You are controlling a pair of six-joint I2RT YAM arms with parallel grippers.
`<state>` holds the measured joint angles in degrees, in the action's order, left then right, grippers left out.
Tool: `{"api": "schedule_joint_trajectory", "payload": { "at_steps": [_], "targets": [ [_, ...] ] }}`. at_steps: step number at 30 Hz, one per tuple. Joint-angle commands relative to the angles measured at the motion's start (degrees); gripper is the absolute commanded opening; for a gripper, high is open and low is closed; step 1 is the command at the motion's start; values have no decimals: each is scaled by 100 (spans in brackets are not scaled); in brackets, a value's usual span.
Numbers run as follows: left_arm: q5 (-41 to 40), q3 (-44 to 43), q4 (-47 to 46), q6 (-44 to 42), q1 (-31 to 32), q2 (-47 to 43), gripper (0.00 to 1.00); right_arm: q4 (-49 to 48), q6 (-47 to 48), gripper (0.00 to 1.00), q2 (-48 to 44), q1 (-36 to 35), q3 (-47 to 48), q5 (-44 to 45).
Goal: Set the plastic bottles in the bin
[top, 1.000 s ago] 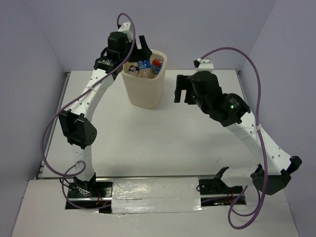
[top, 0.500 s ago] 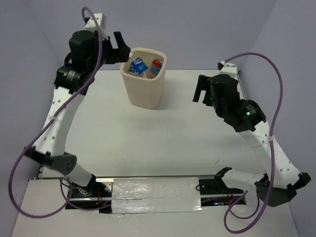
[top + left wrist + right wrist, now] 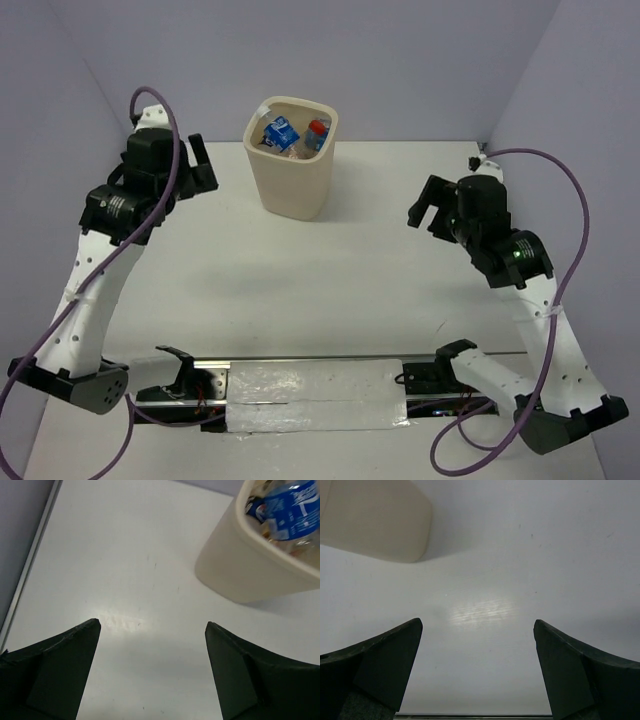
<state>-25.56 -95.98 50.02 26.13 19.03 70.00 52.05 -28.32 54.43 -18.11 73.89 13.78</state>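
Observation:
The cream bin (image 3: pixel 292 170) stands at the back middle of the table. Inside it lie plastic bottles: one with a blue label (image 3: pixel 280 131) and a red-capped one (image 3: pixel 317 133); the others are hidden beneath. The bin also shows in the left wrist view (image 3: pixel 250 560) with a blue-labelled bottle (image 3: pixel 292 507), and its wall shows in the right wrist view (image 3: pixel 375 517). My left gripper (image 3: pixel 200 165) is open and empty, left of the bin (image 3: pixel 152 630). My right gripper (image 3: pixel 428 205) is open and empty, right of the bin (image 3: pixel 477 630).
White table (image 3: pixel 320 270) with a raised left edge rail (image 3: pixel 30 565). Purple cables loop from both arms. The arm bases and a taped strip (image 3: pixel 315 395) sit at the near edge. Walls close in at the back and sides.
Both arms have drawn back from the bin, the left one down and to the left from over its rim, the right one to the right. Both grippers stay open.

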Motion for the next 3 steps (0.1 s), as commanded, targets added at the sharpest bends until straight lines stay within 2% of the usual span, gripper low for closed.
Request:
{"api": "schedule_joint_trajectory", "payload": {
  "at_steps": [1, 3],
  "targets": [
    [-327, 168, 342, 270, -31, -206, 99, -345, -166, 100, -196, 27, -129, -350],
    [-309, 168, 359, 296, -31, -223, 99, -266, -165, 100, -144, 27, -146, -289]
  ]
}}
